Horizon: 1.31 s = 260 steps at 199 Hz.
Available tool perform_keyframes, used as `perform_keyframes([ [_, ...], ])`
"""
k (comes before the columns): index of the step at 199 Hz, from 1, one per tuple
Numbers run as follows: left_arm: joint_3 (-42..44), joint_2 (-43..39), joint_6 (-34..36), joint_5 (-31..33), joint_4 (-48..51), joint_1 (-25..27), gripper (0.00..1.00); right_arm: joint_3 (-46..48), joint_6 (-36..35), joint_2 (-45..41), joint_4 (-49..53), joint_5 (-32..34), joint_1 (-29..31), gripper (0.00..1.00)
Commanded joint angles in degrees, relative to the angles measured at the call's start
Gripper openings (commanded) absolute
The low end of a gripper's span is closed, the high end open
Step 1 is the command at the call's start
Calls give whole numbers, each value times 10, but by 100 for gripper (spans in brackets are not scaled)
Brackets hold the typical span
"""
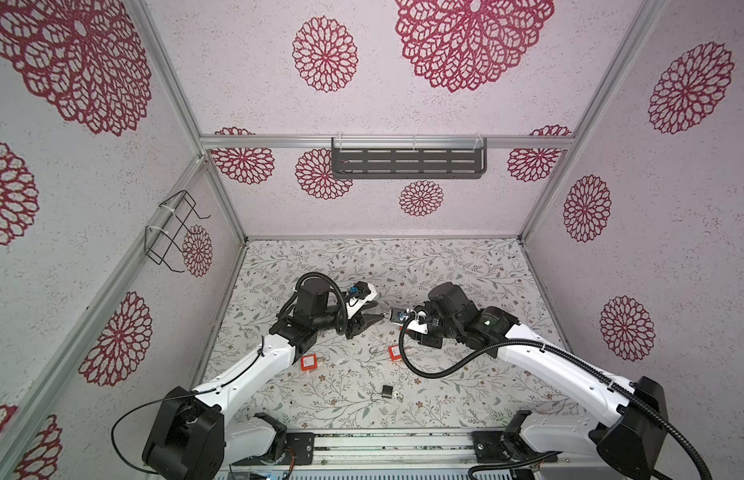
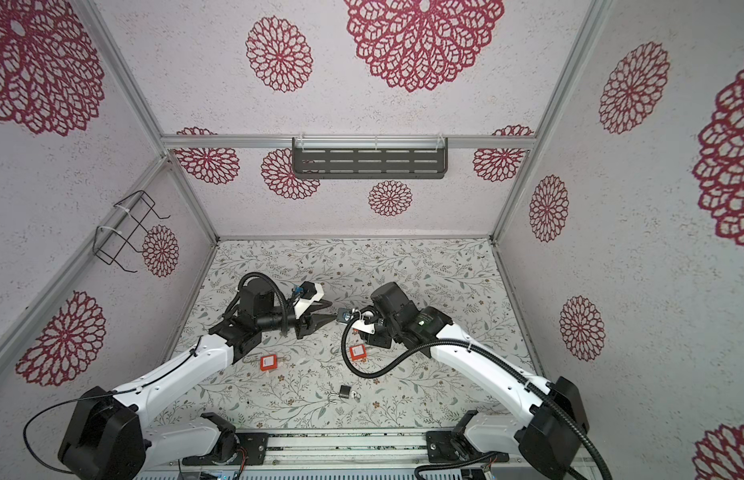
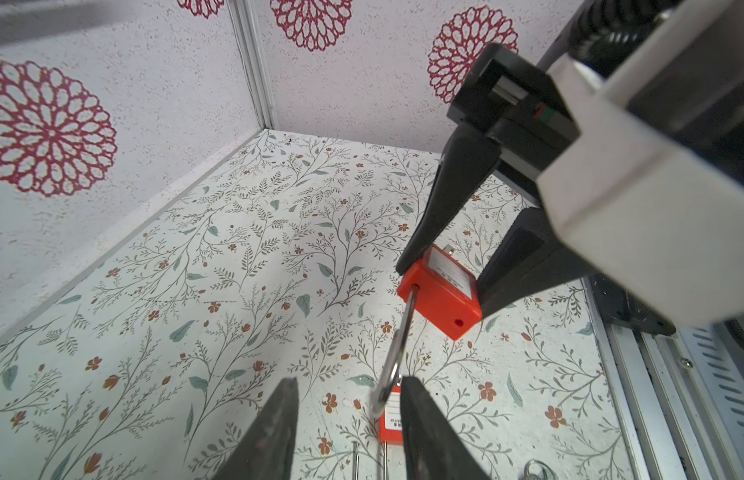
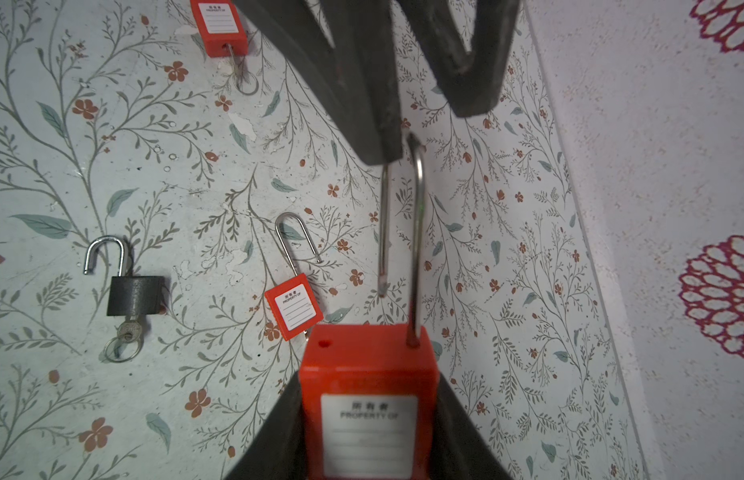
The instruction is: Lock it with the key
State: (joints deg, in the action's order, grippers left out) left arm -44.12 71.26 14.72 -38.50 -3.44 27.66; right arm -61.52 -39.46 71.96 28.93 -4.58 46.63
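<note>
Right wrist view: the right gripper [image 4: 368,386] is clamped on the red padlock [image 4: 368,353] by its body, held above the floral table [image 4: 112,166]. Its long axis runs straight toward the left gripper [image 4: 428,133] — shackle [image 4: 418,232] leading, free leg out of its hole. Left jaws stand apart, the shackle's bend between them, touching neither.

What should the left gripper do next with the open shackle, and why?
Probably close the left gripper on the shackle bend: its fingers stand open around it, the right gripper holds the red padlock, and the shackle's free leg is out of its hole.
</note>
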Motion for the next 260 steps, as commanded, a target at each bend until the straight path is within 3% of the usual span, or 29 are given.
perform_keyframes([
  [1,-15,5,17,-12,14,8,46,-3,-5,-18,-12,4,5,28],
  [215,-32,22,43,-33,43,23,16,-1,-7,-17,-15,6,13,28],
  [247,-37,23,43,-39,47,23,8,2,-9,-18,-17,7,14,30],
  [260,-40,25,43,-44,49,23,2,5,-9,-20,-20,10,14,35],
])
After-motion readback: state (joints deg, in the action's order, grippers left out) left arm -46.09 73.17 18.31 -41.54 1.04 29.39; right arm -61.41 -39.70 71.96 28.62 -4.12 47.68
